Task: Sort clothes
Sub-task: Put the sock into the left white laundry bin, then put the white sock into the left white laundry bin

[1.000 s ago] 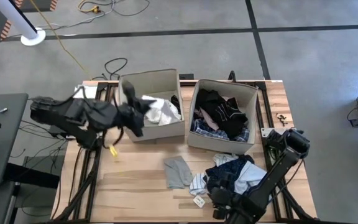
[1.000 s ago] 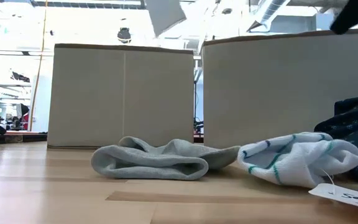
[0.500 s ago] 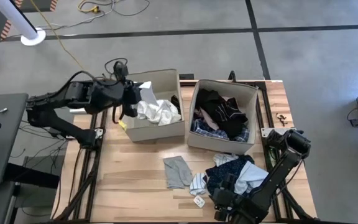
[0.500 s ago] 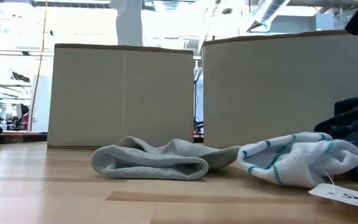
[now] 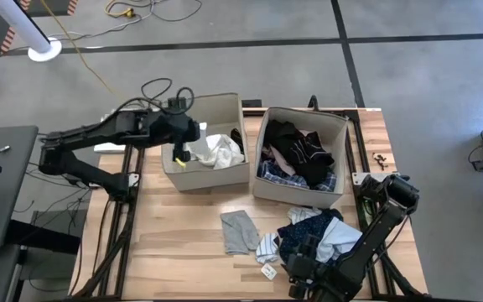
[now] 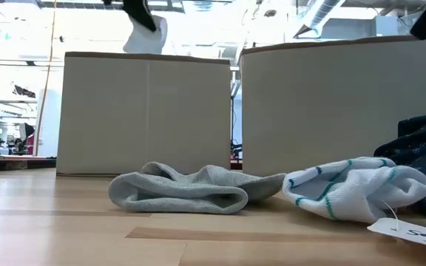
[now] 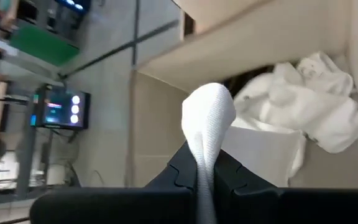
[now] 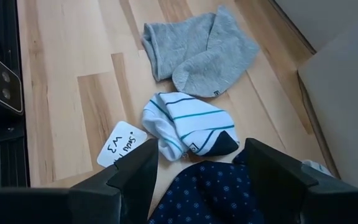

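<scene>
Reaching in from the counter's (image 5: 183,239) left side, the left gripper (image 5: 180,151) hangs over the left box (image 5: 212,178), its fingers (image 7: 229,171) clamped together on a white cloth (image 7: 209,118); the high view shows only a pale scrap there, while the left wrist view makes the grip plain and shows more white laundry (image 7: 303,106) bunched on the box floor. From counter height, that white piece (image 6: 146,33) pokes up just above the left box's rim (image 6: 146,56), with the dark gripper tip above it. Farther right, the right box (image 5: 296,197) is full of dark clothes (image 5: 296,151), something the low view cannot show since it meets only the beige wall (image 6: 331,103). On the bare wood in front of the boxes lie a grey sock (image 5: 240,231), then a white sock with teal stripes (image 8: 188,124) and a paper tag (image 8: 122,144), most legible in the right wrist view. Beside them is a navy dotted garment (image 8: 210,190) in a heap with light blue cloth (image 5: 338,235). The right gripper (image 5: 309,273) sits low over this heap at the counter's near right edge, its fingers (image 8: 135,174) standing apart, holding nothing.
</scene>
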Controlling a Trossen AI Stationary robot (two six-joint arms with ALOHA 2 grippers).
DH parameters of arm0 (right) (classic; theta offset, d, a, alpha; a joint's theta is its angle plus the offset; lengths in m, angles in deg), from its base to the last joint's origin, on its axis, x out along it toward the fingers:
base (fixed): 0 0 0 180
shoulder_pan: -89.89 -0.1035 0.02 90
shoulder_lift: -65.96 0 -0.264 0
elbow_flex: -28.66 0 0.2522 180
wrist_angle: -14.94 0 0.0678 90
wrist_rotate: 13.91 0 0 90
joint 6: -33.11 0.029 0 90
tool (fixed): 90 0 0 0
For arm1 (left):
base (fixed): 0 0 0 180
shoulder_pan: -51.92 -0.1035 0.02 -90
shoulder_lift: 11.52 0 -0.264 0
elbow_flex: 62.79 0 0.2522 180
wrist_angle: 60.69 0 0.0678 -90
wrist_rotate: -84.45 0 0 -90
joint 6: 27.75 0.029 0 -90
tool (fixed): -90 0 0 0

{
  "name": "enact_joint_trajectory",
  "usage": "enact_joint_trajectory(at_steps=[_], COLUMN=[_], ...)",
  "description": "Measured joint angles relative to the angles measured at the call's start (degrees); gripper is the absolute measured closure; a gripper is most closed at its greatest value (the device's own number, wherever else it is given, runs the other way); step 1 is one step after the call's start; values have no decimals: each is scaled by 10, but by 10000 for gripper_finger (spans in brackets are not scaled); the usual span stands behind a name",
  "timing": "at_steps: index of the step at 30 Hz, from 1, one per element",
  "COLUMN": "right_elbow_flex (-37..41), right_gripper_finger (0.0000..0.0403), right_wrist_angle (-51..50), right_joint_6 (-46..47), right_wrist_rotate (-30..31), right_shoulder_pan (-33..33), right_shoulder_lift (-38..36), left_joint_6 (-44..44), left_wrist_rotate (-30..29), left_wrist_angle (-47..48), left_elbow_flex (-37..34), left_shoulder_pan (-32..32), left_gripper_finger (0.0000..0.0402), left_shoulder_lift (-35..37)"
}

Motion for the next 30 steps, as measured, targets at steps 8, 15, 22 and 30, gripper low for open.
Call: enact_joint_trajectory(at_steps=[8,15,22,30], right_elbow_flex=[0,0,0,0], right_gripper_finger=[149,149,149,149], right_wrist_angle=[1,1,9,24], right_joint_6=[0,0,-3,-20], right_wrist_rotate=[0,0,0,0], right_shoulder_pan=[0,3,7,14], right_shoulder_lift=[0,0,0,0], left_joint_6=[-4,-23,-54,-63], left_wrist_rotate=[88,197,298,310], left_wrist_angle=[-48,-50,-49,-49], left_elbow_flex=[-87,-136,-157,-158], left_shoulder_pan=[-29,-58,-92,-104], left_gripper_finger=[394,393,359,264], left_shoulder_lift=[0,0,0,0])
